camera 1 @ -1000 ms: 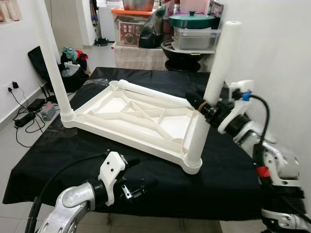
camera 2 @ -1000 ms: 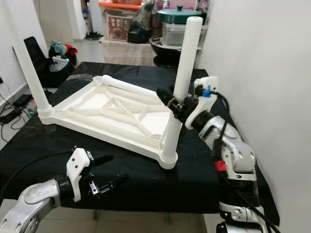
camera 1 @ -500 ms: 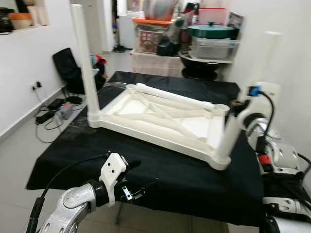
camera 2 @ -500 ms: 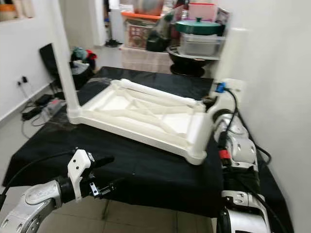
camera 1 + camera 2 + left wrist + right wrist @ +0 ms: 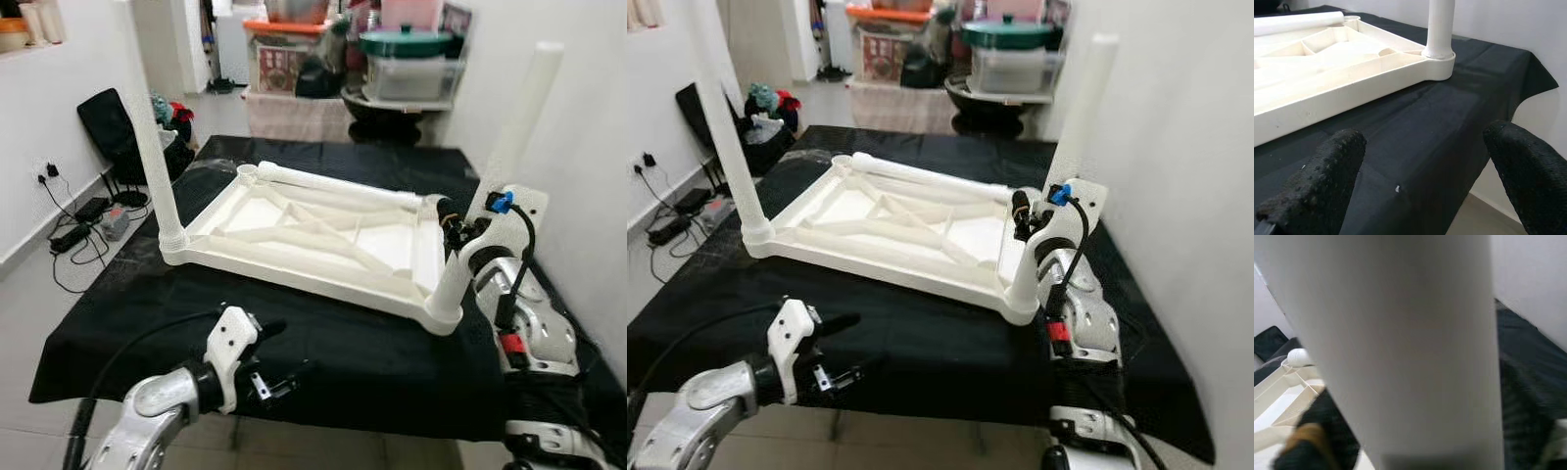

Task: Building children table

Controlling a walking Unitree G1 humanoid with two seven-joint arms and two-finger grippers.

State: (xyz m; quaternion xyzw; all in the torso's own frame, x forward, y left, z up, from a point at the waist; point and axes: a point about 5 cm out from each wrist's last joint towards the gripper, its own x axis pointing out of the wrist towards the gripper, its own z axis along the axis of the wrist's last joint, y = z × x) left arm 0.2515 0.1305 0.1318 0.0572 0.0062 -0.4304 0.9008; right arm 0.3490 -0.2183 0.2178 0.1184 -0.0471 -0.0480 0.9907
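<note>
Seating the Near Right Leg of the Upside-Down Children Table

The white table top [image 5: 304, 245] lies upside down on the black cloth [image 5: 323, 348], and I take it as the landmark. At its near right corner a white leg [image 5: 485, 186] stands in its socket, leaning a little away from the top. The right gripper [image 5: 1027, 217] is closed around this leg, a short way above the socket; in the right wrist view the leg [image 5: 1410, 347] is very close and blurred. A second leg [image 5: 155, 162] stands at the near left corner of the top. A third leg [image 5: 338, 184] lies flat along the far edge of the top, not yet mounted.

The left gripper [image 5: 279, 357] hangs in front of the near edge of the top, low at the rim of the cloth. Its fingers [image 5: 1317, 181] are spread wide and hold nothing.

To do this step well, I think the held leg must first come upright, in line with its socket, and then be pressed straight down until it sits fully. Pushing while it is tilted could jam it or slide the whole top on the cloth. The free left gripper could steady the top at the near edge.

I cannot read any brand, label or writing on the table parts; the boxes behind the top are too small to read.
</note>
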